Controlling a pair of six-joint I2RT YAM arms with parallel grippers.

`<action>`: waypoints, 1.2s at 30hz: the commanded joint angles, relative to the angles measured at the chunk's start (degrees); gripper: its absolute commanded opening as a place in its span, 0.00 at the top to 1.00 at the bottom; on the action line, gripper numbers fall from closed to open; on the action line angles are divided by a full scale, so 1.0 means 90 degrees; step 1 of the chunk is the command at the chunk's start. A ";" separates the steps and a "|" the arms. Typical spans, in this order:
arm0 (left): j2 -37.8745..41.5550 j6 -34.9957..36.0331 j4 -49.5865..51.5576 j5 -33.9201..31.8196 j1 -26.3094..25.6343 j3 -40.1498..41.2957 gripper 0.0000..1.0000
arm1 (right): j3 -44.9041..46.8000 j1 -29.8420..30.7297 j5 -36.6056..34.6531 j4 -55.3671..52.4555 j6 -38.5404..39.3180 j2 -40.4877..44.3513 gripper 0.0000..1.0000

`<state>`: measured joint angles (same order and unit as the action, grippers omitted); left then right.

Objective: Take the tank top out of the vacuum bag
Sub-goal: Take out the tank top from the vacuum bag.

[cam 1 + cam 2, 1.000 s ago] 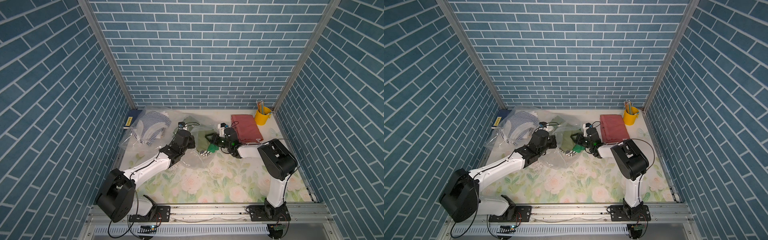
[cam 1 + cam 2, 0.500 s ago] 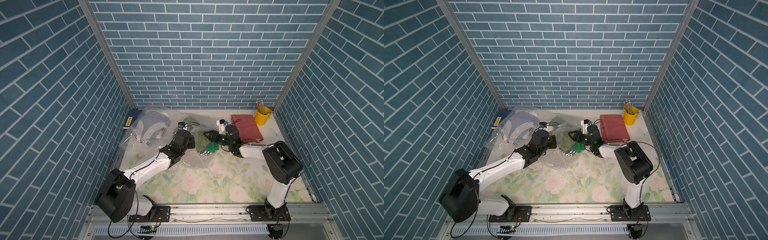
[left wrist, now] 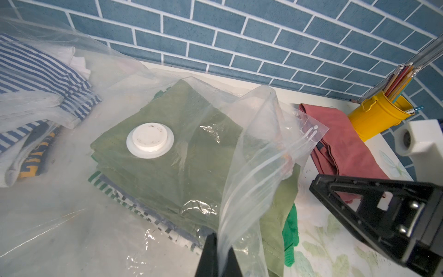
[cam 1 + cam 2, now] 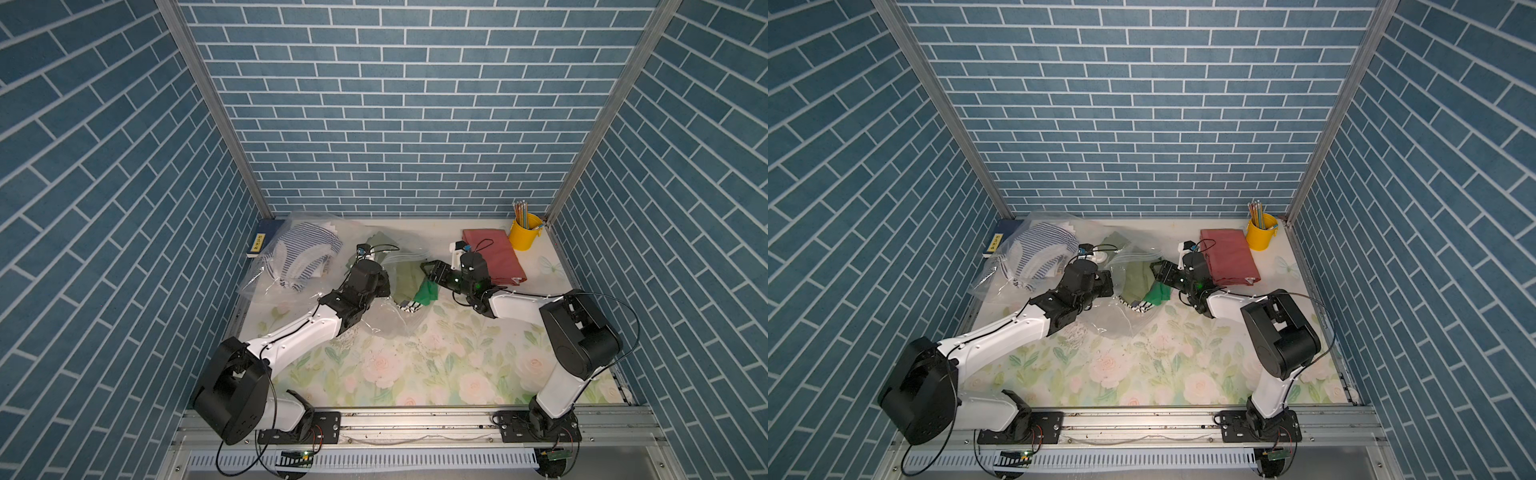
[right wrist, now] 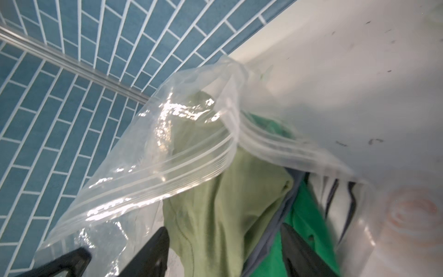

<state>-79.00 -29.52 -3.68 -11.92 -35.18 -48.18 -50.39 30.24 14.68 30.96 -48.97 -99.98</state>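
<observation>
The clear vacuum bag (image 4: pixel 395 257) (image 4: pixel 1129 259) lies mid-table, its white valve (image 3: pixel 149 140) on top of folded olive cloth inside. My left gripper (image 3: pixel 219 239) (image 4: pixel 386 286) is shut on the bag's plastic lip and holds the mouth up. At the mouth an olive garment (image 5: pixel 215 203) spills out. Beside it lies a bright green ribbed piece (image 4: pixel 426 293) (image 3: pixel 290 230) (image 5: pixel 304 215), which I take for the tank top. My right gripper (image 5: pixel 224 230) (image 4: pixel 430 272) (image 4: pixel 1160 270) stands open at the mouth. Its fingers straddle the olive cloth and one finger rests by the green piece.
A second clear bag with blue-striped clothes (image 4: pixel 303 257) sits at the back left, next to a blue book (image 4: pixel 264 239). A folded red cloth (image 4: pixel 494 253) and a yellow pencil cup (image 4: pixel 525 232) stand at the back right. Brick walls close in three sides.
The right gripper's jaws have spread wider, and the right wrist has shifted slightly up and away from the bag mouth. The left arm keeps its pinch on the bag and has not moved.
</observation>
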 commanded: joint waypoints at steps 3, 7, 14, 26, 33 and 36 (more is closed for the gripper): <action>0.0017 0.0098 0.0184 -0.0091 -0.0008 -0.0076 1.00 | -0.0296 -0.0135 0.0261 -0.0007 0.0246 -0.0324 0.35; -0.0019 0.0121 0.0203 -0.0103 -0.0007 -0.0095 1.00 | -0.0482 -0.0137 0.0331 0.0074 0.0228 -0.0590 0.35; -0.0066 0.0140 0.0203 -0.0122 -0.0007 -0.0163 1.00 | -0.0741 -0.0137 0.0511 0.0352 0.0063 -0.1030 0.40; -0.0096 0.0156 0.0216 -0.0119 -0.0007 -0.0203 1.00 | -0.0907 -0.0135 0.0885 0.0683 -0.0069 -0.1434 0.39; -0.0105 0.0145 0.0223 -0.0111 -0.0008 -0.0169 1.00 | -0.0833 -0.0118 0.0987 0.0749 -0.0075 -0.1251 0.44; -0.0110 0.0147 0.0203 -0.0104 -0.0012 -0.0166 1.00 | -0.0757 -0.0113 0.0996 0.0804 -0.0076 -0.1096 0.44</action>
<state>-79.42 -28.86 -3.49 -12.34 -35.18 -48.62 -56.95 28.86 22.39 36.10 -49.34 -112.01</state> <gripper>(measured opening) 0.052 0.559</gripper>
